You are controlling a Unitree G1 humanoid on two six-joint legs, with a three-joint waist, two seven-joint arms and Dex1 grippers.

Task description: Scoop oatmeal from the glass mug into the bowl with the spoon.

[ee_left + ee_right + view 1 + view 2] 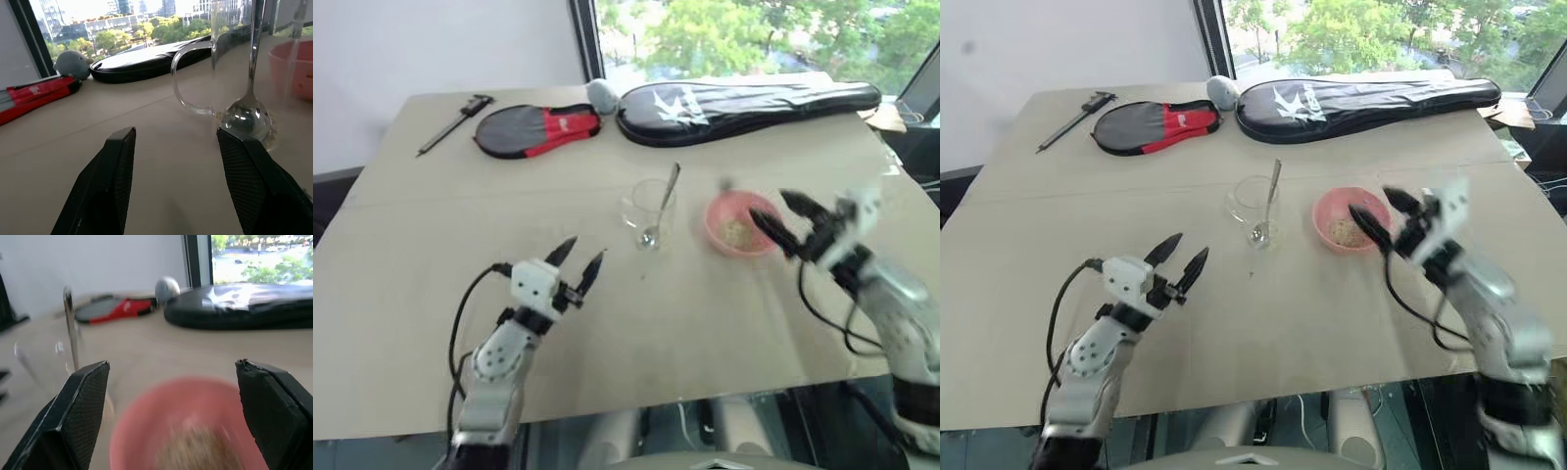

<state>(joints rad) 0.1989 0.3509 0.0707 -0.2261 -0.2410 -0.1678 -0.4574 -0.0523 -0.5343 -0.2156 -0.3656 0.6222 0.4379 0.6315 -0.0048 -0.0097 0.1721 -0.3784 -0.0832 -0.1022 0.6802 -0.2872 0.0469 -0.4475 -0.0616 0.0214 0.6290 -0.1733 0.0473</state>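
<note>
**Both sets of fingers spread, nothing held**

Over on the left, fingers parted and empty, hanging above the bare table. Just ahead of those tips and a touch to their right: the glass mug, upright, handle turned toward them, clear of any contact. Inside it the spoon, leaning, oval end down on the glass bottom, slim handle poking over the rim.

Across on the right, fingers spread wide, gripping nothing. Right between and just beyond those tips: the pink bowl, beside the mug, with the oatmeal a pale heap in its bottom.
</note>
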